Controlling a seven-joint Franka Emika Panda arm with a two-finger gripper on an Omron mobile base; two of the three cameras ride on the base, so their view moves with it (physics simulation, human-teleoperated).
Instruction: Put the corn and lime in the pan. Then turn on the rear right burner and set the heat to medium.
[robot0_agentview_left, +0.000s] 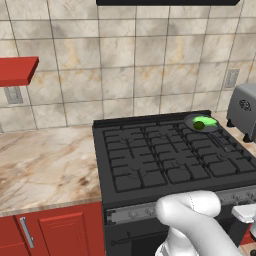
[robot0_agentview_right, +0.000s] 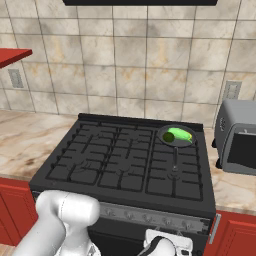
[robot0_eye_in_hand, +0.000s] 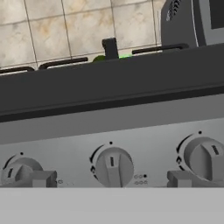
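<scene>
The corn and lime lay in the pan on the rear right burner. The gripper, fingers spread wide, faced a knob on the stove's front panel, holding nothing.

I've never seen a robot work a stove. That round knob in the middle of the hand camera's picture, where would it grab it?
Probably by the raised bar across the middle knob. The bar stands upright on the round face, so coming straight at the steel front panel, one of the open fingers on each flat side of the bar, should give the best purchase for twisting.
</scene>
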